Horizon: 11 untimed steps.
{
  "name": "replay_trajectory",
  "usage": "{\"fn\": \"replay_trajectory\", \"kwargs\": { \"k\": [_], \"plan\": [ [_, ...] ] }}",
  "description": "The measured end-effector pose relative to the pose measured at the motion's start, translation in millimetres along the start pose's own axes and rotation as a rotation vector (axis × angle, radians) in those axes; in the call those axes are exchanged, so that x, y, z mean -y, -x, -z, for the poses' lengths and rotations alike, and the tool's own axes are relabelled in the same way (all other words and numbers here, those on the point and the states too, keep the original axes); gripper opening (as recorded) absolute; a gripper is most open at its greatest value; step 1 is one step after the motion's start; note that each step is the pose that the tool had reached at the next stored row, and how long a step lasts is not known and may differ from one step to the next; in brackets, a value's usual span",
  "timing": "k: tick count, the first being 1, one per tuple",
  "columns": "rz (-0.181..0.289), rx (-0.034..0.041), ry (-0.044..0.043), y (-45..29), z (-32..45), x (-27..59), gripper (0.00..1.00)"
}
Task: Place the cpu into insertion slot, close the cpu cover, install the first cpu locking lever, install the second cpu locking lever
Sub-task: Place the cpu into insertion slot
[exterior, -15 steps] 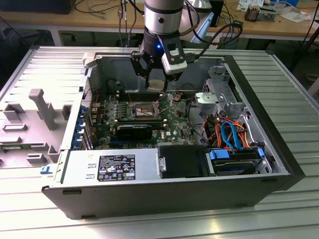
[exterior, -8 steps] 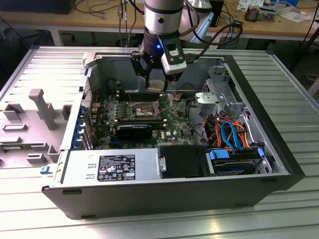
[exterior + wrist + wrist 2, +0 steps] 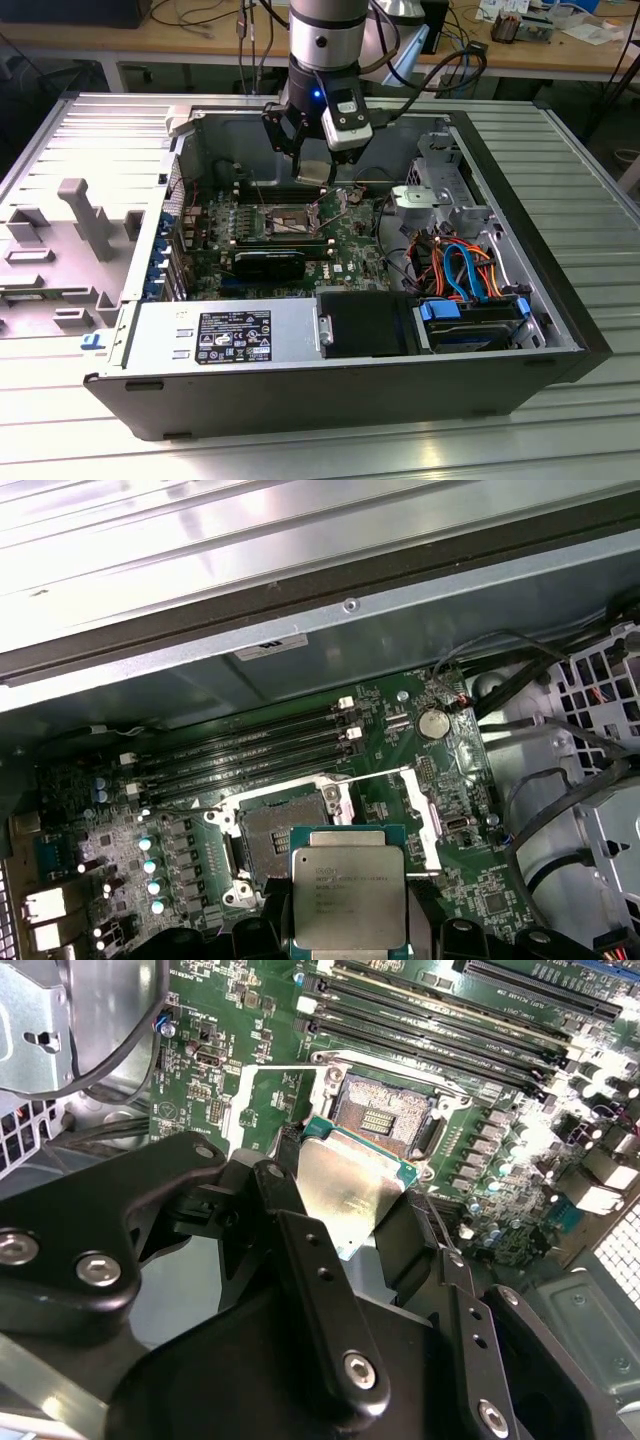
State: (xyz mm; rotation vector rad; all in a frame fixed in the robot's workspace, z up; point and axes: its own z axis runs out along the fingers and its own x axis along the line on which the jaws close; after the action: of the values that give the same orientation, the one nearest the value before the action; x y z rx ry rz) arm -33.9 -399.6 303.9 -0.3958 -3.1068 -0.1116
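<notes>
The ribbed metal counter (image 3: 560, 440) carries an open computer case (image 3: 300, 410). A grey moulded fixture (image 3: 85, 215) lies on the counter to the case's left in the exterior view. Along the case's near side sit a silver power supply (image 3: 220, 335) at the exterior view's left and a hard drive (image 3: 470, 325) with blue tabs at its right. A bundle of orange and blue cables (image 3: 460, 265) lies just beyond the drive. Farther in lies the green motherboard (image 3: 345, 245), with the insertion slot (image 3: 290, 222) (image 3: 385, 1115) (image 3: 270, 835) near its middle. The slot is uncovered and its dark contact field is exposed. Above the board, the hand (image 3: 315, 172) (image 3: 350, 1222) is about half open, holding the cpu (image 3: 315, 170) (image 3: 350, 1195) (image 3: 350, 900). Its black fingers (image 3: 290, 1210) press against two opposite edges of the chip. The cpu hangs in the air close over the slot and is not seated in it. Its silvery top faces the first wrist view, and its green rim shows in the second wrist view. Beyond the slot run the long black memory slots (image 3: 250, 755), with a round coin battery (image 3: 431, 723) off to one side. The arm (image 3: 320, 40) rises from the hand toward the far side. A wooden counter (image 3: 150, 40) strewn with cables stands behind it.
</notes>
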Motion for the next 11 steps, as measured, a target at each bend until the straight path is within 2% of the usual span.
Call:
{"fn": "replay_trajectory", "kwargs": {
  "k": [11],
  "plan": [
    [-0.034,0.0025,0.0001,0.0,-0.8,0.1,0.55]
  ]
}}
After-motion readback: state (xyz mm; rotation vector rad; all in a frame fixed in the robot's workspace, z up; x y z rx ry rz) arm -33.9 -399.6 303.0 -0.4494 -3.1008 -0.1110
